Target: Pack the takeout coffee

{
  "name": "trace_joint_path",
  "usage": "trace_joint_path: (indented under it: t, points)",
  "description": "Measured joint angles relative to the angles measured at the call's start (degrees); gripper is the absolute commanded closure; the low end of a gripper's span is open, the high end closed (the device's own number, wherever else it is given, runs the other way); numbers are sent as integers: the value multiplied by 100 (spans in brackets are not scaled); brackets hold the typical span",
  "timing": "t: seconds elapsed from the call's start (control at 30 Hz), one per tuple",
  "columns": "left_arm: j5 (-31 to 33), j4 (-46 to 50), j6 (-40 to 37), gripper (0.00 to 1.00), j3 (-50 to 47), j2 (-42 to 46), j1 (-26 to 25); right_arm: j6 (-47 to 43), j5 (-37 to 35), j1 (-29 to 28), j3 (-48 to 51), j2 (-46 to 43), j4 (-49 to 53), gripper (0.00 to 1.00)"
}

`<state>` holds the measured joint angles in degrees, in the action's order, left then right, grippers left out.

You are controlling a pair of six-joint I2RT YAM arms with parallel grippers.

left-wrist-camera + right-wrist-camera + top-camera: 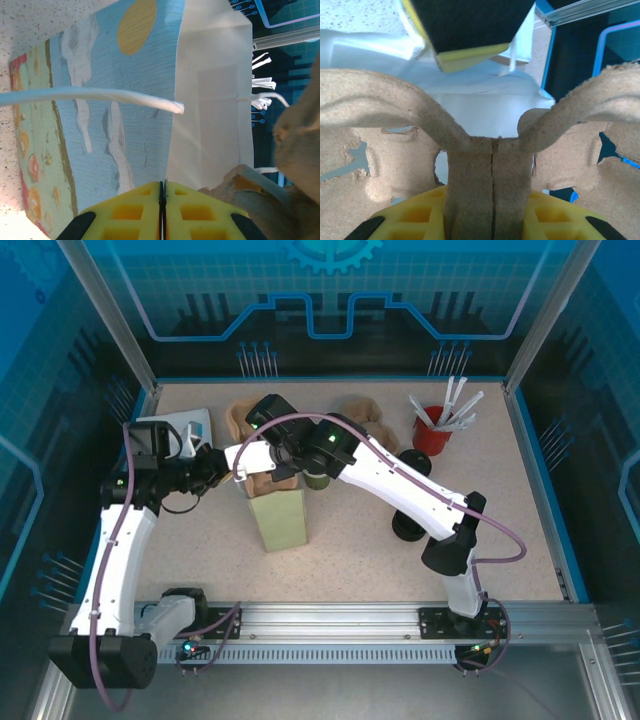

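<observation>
The takeout coffee (317, 479) is a dark olive-green cup just right of the paper bag (279, 519), mostly hidden under my right arm. My right gripper (272, 462) is shut on the centre post of a brown pulp cup carrier (492, 170) and holds it over the bag's white inside (485, 105). The cup is not in the carrier. My left gripper (162, 187) is shut on the thin top edge of the paper bag (125, 115), where its blue printed side meets the white inside. In the top view the left gripper (232, 472) is at the bag's left rim.
Brown pulp shapes (365, 410) lie at the back of the table. A red cup of white sticks (433, 430) stands back right. Black round lids (410, 524) sit right of centre. A white and blue sheet (196, 426) lies back left.
</observation>
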<state>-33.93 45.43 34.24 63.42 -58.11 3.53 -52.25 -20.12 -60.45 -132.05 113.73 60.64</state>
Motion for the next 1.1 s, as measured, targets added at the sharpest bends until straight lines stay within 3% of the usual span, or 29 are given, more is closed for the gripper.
trace_joint_path:
  t: [0.53,1.1]
  points:
    - [229,-79,415,93,-103,273,-568,632,450,-28,450,2,734,72]
    - [426,-175,485,93,-356,435,-612,863,568,-74,938,-83,890,72]
